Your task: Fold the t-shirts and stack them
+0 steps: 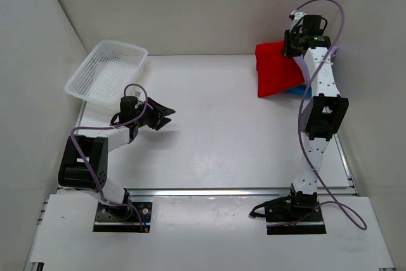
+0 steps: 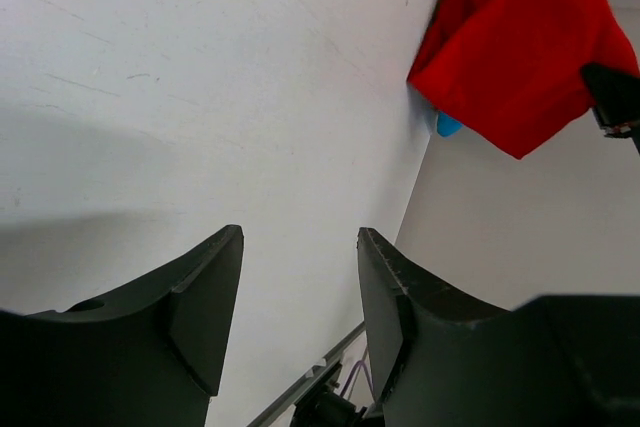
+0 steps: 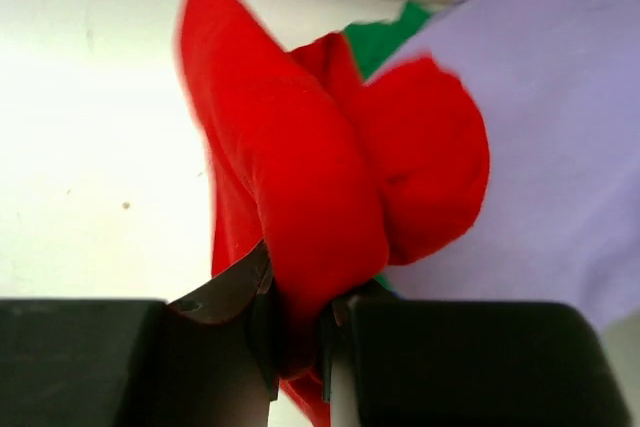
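A bright red t-shirt hangs bunched at the back right corner of the table, over a stack of folded shirts. My right gripper is shut on a fold of that red t-shirt, the cloth pinched between its fingers. Under it show the lavender shirt, a strip of the green one and a blue edge. My left gripper hovers open and empty over the table's left half. In the left wrist view the red t-shirt appears far off with a blue bit below it.
A white mesh basket stands at the back left, just behind the left arm. White walls close in the table on three sides. An aluminium rail runs along the near edge by the arm bases.
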Controlling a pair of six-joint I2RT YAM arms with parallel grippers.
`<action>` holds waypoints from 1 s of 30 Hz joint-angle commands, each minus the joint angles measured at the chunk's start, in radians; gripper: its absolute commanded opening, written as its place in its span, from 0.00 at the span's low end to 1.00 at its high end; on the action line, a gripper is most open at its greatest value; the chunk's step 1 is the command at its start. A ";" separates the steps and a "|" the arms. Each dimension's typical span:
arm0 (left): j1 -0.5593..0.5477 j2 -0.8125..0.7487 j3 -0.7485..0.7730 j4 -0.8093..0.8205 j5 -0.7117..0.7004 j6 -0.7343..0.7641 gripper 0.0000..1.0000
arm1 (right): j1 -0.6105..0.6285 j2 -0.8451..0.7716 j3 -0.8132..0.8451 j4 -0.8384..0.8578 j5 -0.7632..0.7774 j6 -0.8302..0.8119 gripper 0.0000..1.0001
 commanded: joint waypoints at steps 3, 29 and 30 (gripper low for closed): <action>-0.013 0.010 -0.007 0.019 -0.006 0.022 0.61 | -0.079 -0.033 0.130 0.042 -0.039 -0.012 0.00; -0.016 -0.141 -0.035 -0.017 0.103 0.254 0.99 | -0.216 -0.075 0.054 0.343 0.251 0.113 0.80; -0.007 -0.172 -0.023 -0.083 0.091 0.279 0.99 | -0.216 -0.143 -0.016 0.343 0.291 0.128 0.99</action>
